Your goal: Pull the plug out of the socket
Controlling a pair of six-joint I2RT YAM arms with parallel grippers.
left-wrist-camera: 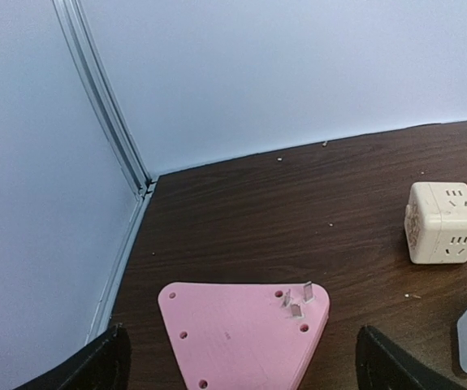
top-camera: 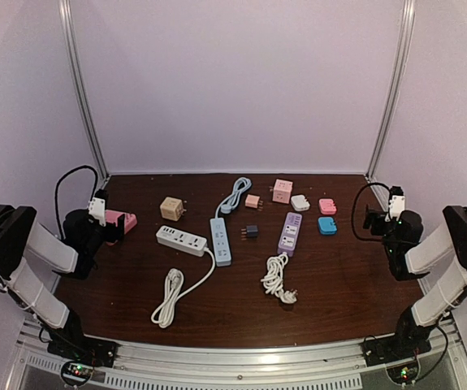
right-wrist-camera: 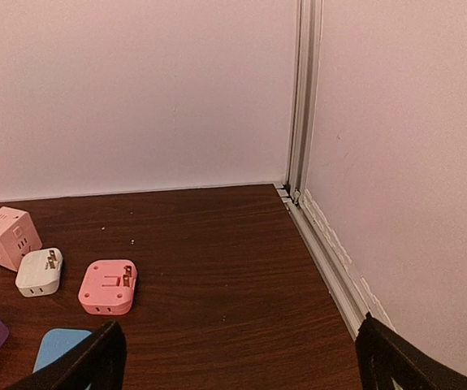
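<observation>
Several power strips and adapters lie on the dark table (top-camera: 339, 292). A small black plug (top-camera: 252, 231) sits just right of the blue power strip (top-camera: 220, 240); I cannot tell whether it is seated in a socket. A white strip (top-camera: 180, 240) and a purple strip (top-camera: 290, 231) have white cords. My left gripper (top-camera: 113, 227) is open at the far left, over a pink triangular adapter (left-wrist-camera: 237, 333) that lies prongs up on the table, below and beyond its open jaws (left-wrist-camera: 241, 375). My right gripper (top-camera: 373, 220) is open and empty at the far right (right-wrist-camera: 245, 370).
A beige cube socket (top-camera: 172, 209) (left-wrist-camera: 444, 222), a pink cube (top-camera: 282, 191) (right-wrist-camera: 6, 236), a white adapter (right-wrist-camera: 38, 272), a pink square adapter (right-wrist-camera: 107, 286) and a blue adapter (top-camera: 327, 226) lie at the back. Walls and metal posts (right-wrist-camera: 302, 97) close both sides.
</observation>
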